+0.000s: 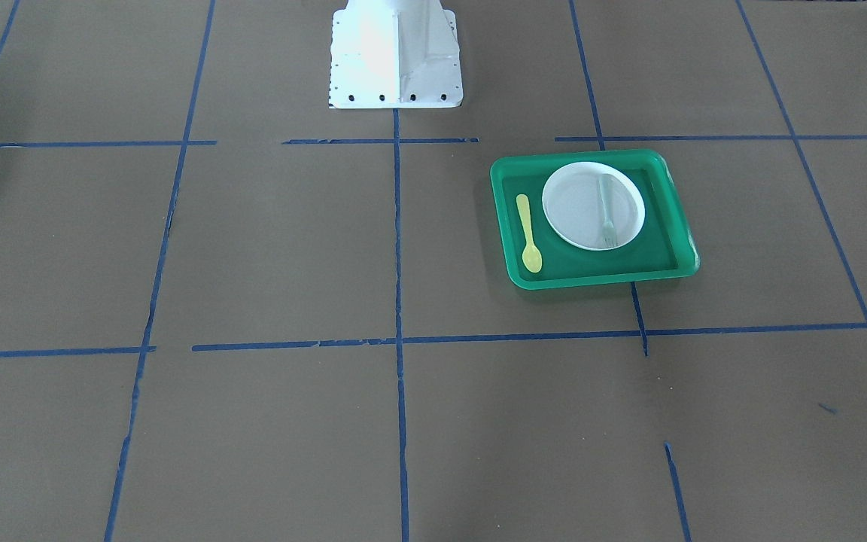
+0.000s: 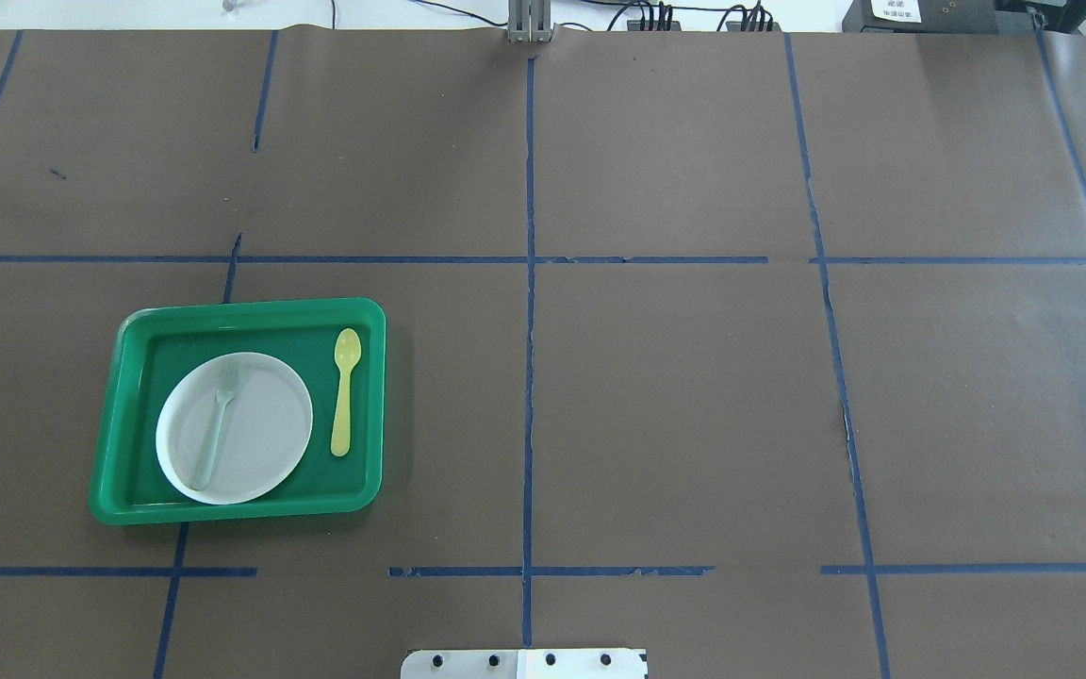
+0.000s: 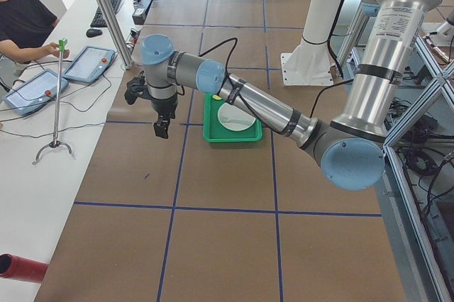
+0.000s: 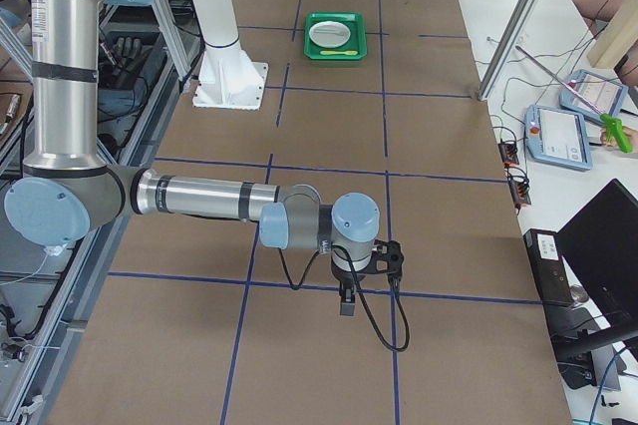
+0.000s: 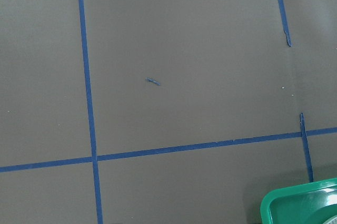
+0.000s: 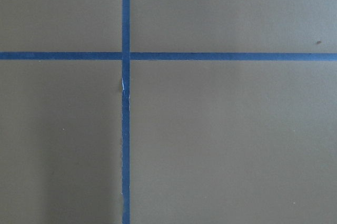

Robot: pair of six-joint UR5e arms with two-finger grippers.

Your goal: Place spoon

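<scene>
Spoon lies flat in the tray beside the plate, near one end of the tray. Left fingers and right fingers: spread cannot be told.

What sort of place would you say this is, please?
Probably a robotics lab workcell: a paper-covered table gridded with blue tape, the robot's left arm reaching over it, and control tablets on a side bench.

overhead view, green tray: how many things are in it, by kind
yellow spoon: 1
pale translucent fork: 1
white plate: 1
total in the green tray: 3
</scene>
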